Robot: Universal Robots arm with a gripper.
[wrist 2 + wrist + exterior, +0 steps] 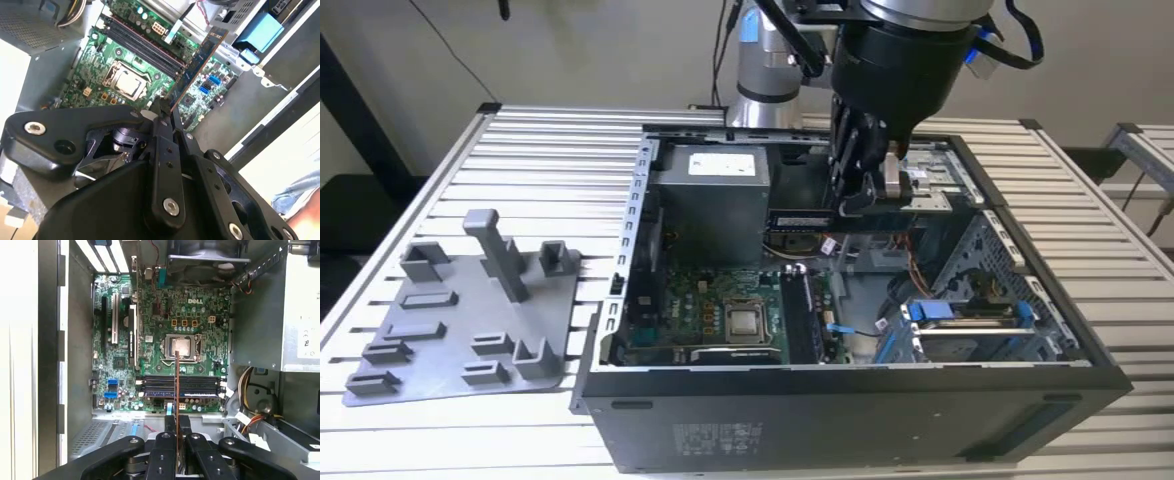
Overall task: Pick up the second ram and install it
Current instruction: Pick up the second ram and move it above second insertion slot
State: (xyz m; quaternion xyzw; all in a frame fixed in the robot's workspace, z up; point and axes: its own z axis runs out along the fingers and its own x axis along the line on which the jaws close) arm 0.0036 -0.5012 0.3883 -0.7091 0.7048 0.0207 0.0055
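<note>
Black linkage bars of the end effector [177,422] are seen closest in both wrist views, and its fingers [170,426] are clenched on the second ram [177,390]. In the first wrist view the stick is seen edge-on as a thin coppery line. In that picture it is drawn across the memory slots [180,386] and ends over the processor socket [180,346] of the green motherboard [150,315]. In the second wrist view more of its shape is given: a long, thin, flat dark board with a brown-copper edge and a bluish patch at its far end, gripped near its middle between the two pads. In the exterior view it is shown as a short dark bar lying level at the fingertips. It is held inside the open computer case [854,400], just beside the grey power supply [707,195] on the exterior view's right, and well above the motherboard, so that no slot is touched. A grey plastic tray [454,340] with raised blocks is set on the slatted desk [547,150], on the exterior view's left of the case.
</note>
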